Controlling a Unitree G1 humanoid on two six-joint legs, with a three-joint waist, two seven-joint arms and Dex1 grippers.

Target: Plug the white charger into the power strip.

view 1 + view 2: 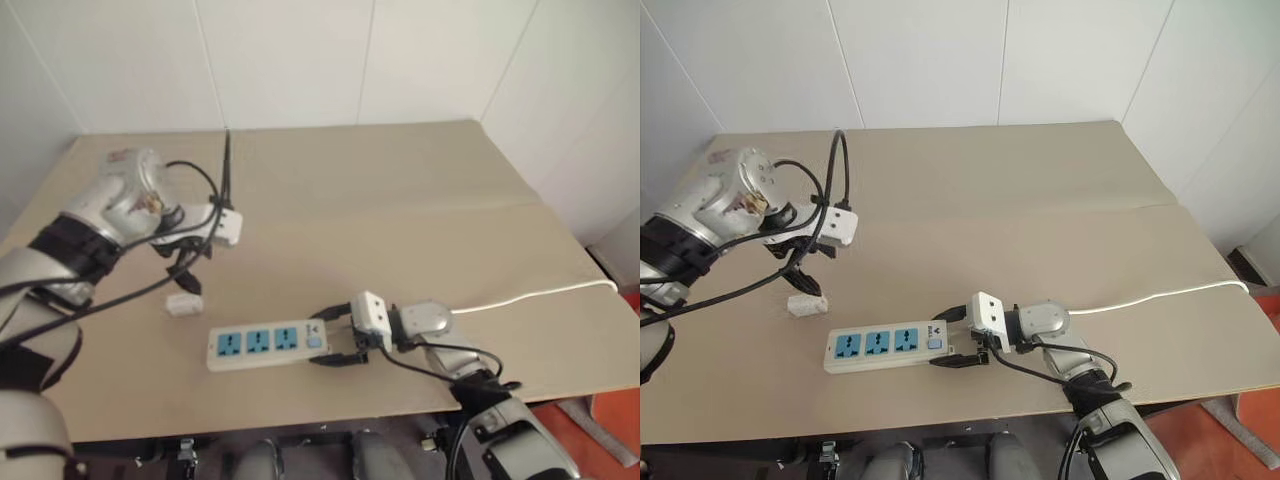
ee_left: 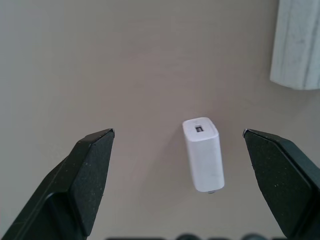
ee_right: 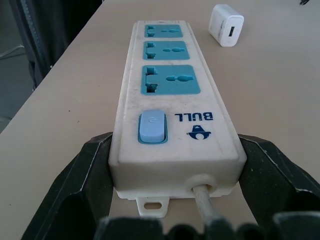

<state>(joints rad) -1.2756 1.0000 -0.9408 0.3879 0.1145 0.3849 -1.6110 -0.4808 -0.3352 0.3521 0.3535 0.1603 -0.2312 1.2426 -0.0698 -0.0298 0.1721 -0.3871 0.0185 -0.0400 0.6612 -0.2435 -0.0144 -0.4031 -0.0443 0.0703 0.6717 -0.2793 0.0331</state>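
1. Head views: the power strip [image 1: 268, 346] lies flat on the tan desk [image 1: 400, 220] near its front edge, its three blue socket faces turned up. The switch end points toward the right gripper [image 1: 338, 337], whose two black fingers reach level along the desk — one on either long side of that end. A thin white cable [image 1: 530, 296] runs from there across the desk toward its right edge. The white charger [image 1: 184, 304] lies on the desk just beyond the strip's far end and a little to the left, apart from it. The left gripper [image 1: 803, 277] hangs above the charger, pointing down at it.

2. Left wrist view: the charger [image 2: 203, 154] lies on its side on the bare desk, between the two black fingers [image 2: 85, 175] but not midway — it sits nearer one finger than the other. The fingers stand wide apart and neither touches the charger. Its port end shows a small dark slot. A corner of the power strip [image 2: 297, 45] shows at the picture's edge, well clear of the charger.

3. Right wrist view: the switch end of the power strip [image 3: 172, 117] sits squarely between the two fingers [image 3: 82, 185], which flank both its long sides, closed against the body. A pale blue switch [image 3: 151, 127] and a printed logo face up here, and the cable [image 3: 206, 205] leaves this end between the fingers. The charger [image 3: 226, 25] lies beyond the far socket, off to one side of the strip.
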